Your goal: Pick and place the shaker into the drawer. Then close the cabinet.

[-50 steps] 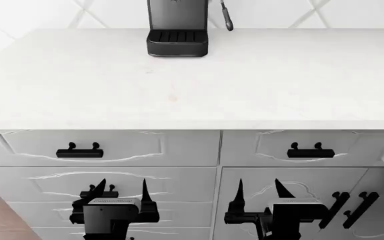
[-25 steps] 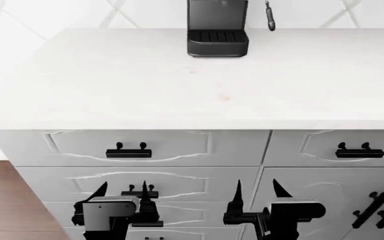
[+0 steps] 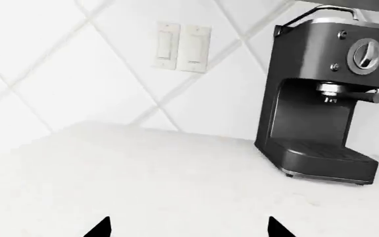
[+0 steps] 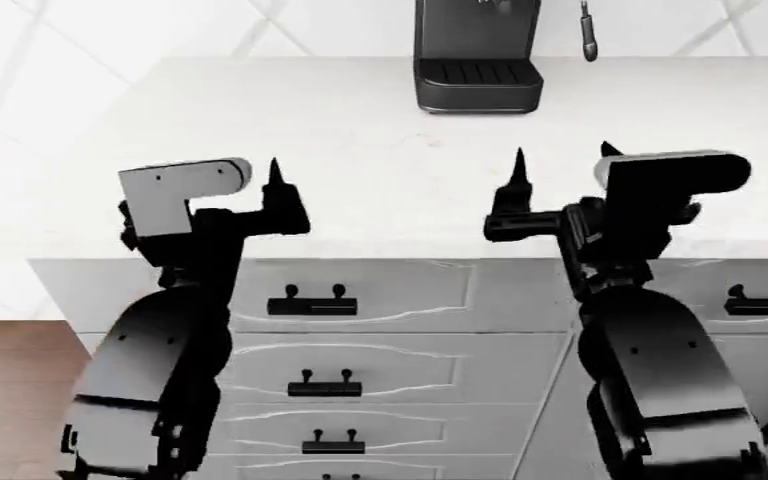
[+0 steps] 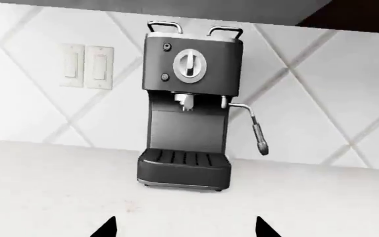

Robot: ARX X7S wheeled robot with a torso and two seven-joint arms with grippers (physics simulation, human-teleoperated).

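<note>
Your left hand (image 4: 244, 190) and right hand (image 4: 560, 172) are both hovering over the front edge of the surface (image 4: 384, 150), fingers spread apart and gripping nothing. The shaker is not showing in any view; only the coffee machine (image 4: 478, 60) is standing at twelve o'clock against the tiled wall (image 5: 38, 113). The drawer (image 4: 344, 297) below is sitting flush in the cabinet (image 4: 398, 400).

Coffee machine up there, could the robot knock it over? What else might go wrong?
1. The right gripper, jaws open, points straight at the coffee machine, so reaching further forward might bump it.
2. No shaker shows in any view, so the arms could sweep the countertop without finding it.
3. The top drawer looks shut, so nothing can go in yet.
</note>
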